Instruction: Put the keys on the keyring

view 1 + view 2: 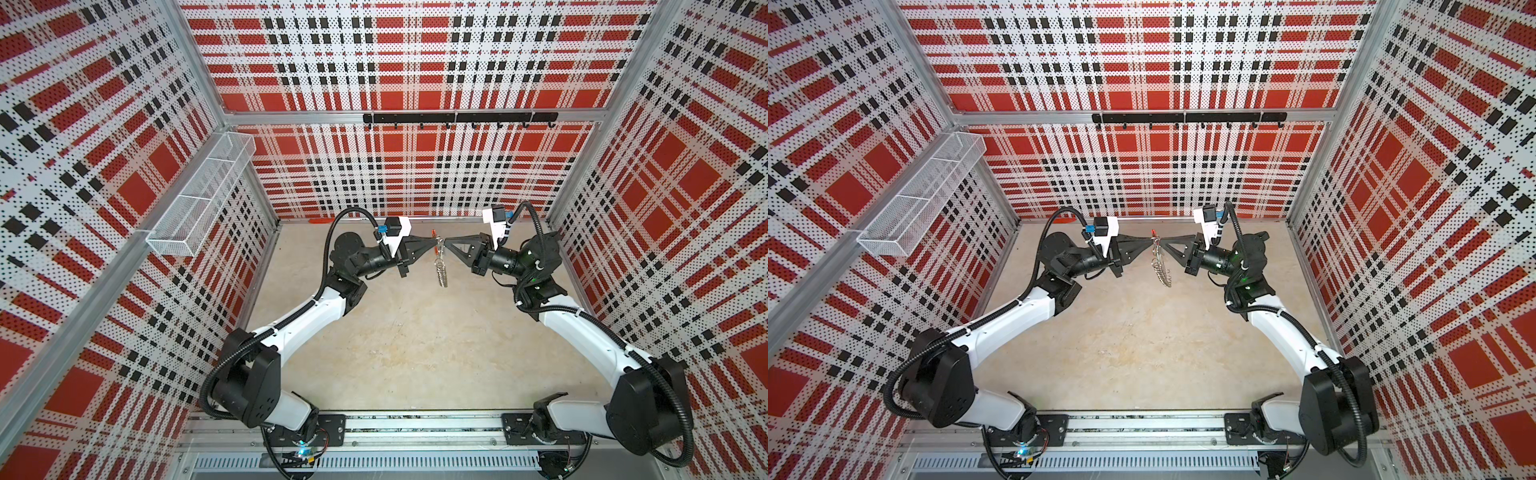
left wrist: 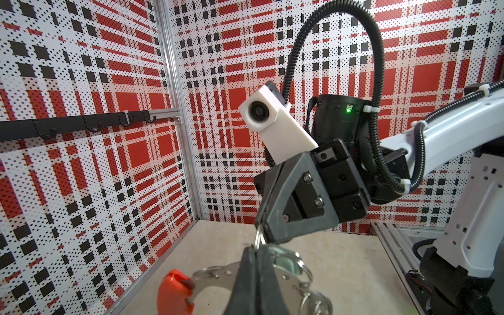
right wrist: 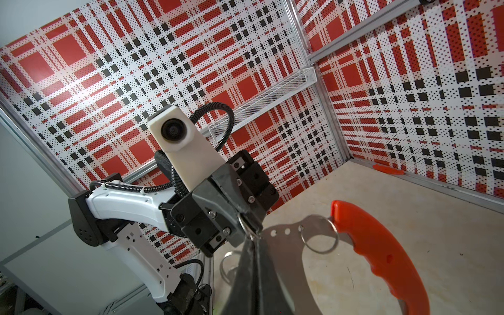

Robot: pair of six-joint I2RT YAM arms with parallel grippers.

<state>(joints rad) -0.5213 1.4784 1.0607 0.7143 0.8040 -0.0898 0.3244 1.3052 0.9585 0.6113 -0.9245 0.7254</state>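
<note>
Left gripper (image 1: 434, 241): jaws pressed tight on a thin wire loop of the keyring (image 1: 441, 270), held up over the table (image 1: 415, 353).
Right gripper (image 1: 448, 242): nose to nose with the left one, jaws pinched together on a small wire loop (image 2: 258, 237).
Keyring: hangs edge-on just below the meeting tips in both top views, and its red grip (image 3: 376, 253) curves off to one side.
Keys (image 2: 287, 264): only a pale teal tag peeks out behind the left finger, against the keyring. I can't make out the metal key.
</note>
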